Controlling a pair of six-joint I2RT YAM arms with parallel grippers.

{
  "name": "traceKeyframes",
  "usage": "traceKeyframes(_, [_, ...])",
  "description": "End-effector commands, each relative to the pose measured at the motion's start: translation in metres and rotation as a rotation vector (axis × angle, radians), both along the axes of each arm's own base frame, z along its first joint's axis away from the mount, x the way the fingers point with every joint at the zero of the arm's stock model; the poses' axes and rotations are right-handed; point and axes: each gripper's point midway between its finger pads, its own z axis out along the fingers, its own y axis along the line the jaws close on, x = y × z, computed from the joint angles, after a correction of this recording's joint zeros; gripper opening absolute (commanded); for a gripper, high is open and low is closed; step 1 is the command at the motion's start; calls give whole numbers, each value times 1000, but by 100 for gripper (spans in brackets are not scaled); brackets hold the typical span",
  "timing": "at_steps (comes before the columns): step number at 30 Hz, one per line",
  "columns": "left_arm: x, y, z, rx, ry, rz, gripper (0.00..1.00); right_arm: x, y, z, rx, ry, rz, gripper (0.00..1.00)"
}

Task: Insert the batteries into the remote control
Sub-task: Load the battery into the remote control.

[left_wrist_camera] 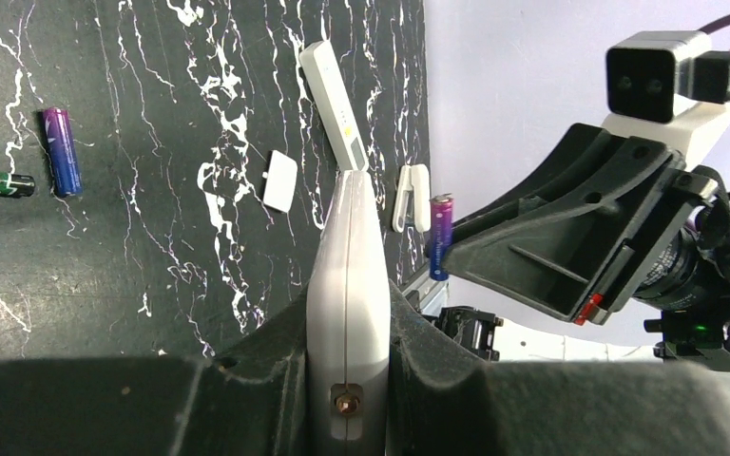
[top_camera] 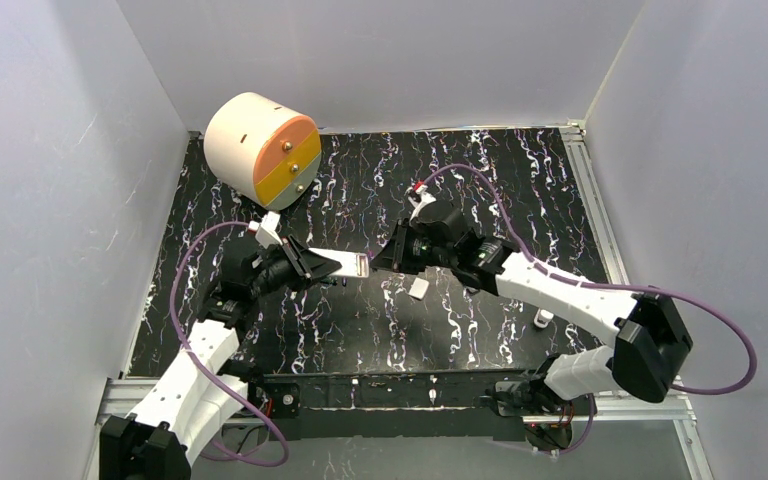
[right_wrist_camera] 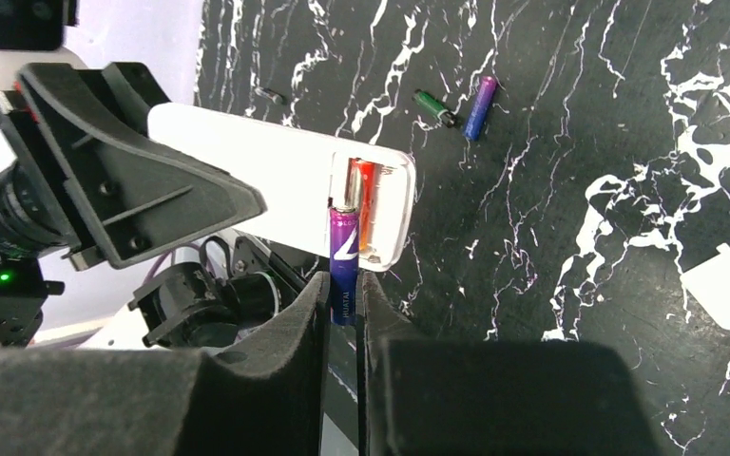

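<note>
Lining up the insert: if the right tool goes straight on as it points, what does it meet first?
The purple battery in the right tool would meet the open bay of the white remote first, beside the red-orange battery seated there. Tip looks about touching; depth is unclear.

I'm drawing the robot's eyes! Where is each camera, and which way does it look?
Top: above and behind, looking down at the black table; left arm and right arm show.
Left wrist: on the left arm, looking along the left gripper, shut on the remote.
Right wrist: on the right arm, looking along the right gripper, pinching a purple battery.
Both wrist views share the remote and that battery.
</note>
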Motion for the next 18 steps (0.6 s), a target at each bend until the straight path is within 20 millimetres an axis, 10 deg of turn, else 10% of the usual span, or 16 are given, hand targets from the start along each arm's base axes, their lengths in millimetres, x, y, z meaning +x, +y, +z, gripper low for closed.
traceKeyframes(1, [-2, -4, 14, -53, -51, -19, 0, 1, 7, 11, -5, 23, 18, 19])
traceKeyframes(18, [-4, -6, 15, -71, -59, -28, 0, 1, 16, -8, -87, 70, 48, 24])
